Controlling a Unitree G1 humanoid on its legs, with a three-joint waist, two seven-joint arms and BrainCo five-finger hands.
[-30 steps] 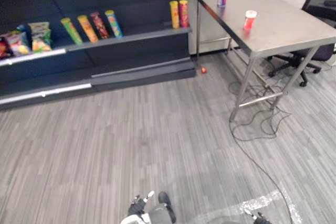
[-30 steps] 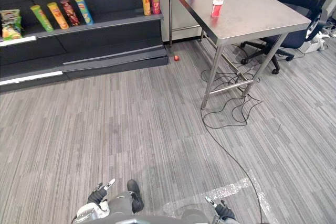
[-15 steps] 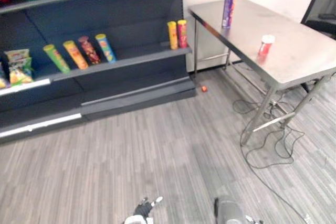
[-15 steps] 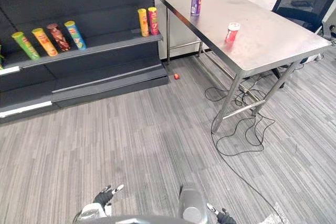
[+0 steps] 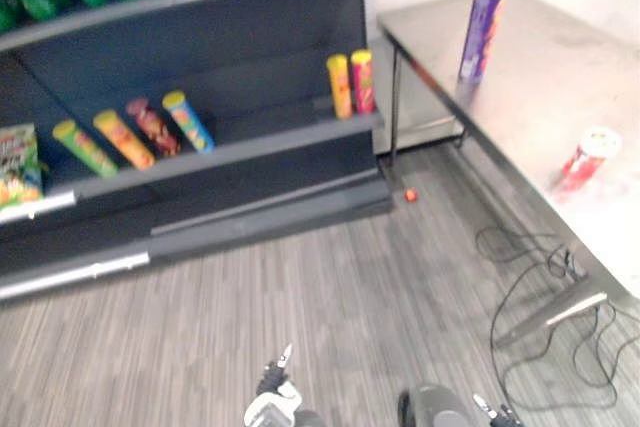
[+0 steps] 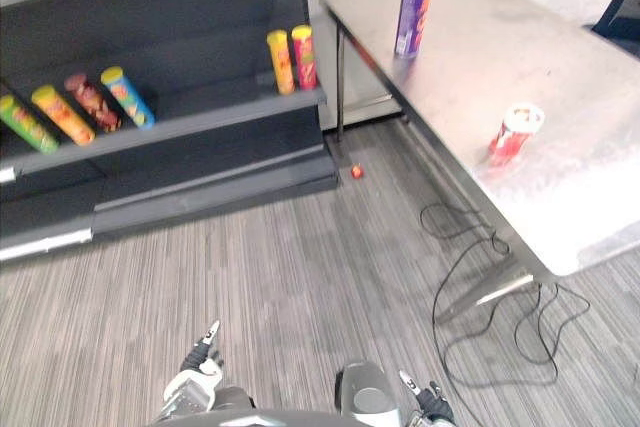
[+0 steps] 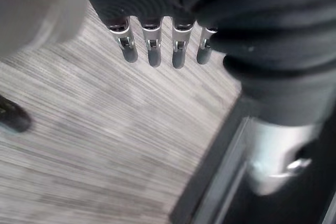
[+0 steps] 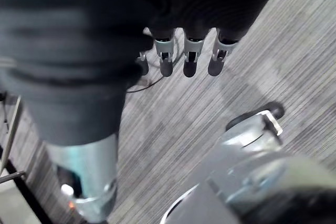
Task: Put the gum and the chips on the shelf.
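Since gum and chips stand on the table, my right hand is nearer.
It and my left hand hang loose-fingered and empty.

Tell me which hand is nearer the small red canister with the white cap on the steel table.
Right. The right hand hangs low over the carpet near the steel table bearing the small red canister; the left hand hangs farther off, toward the dark shelf.

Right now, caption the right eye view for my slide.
Purple chips can and red gum tub sit on the steel table, beside the dark shelf of snack cans.
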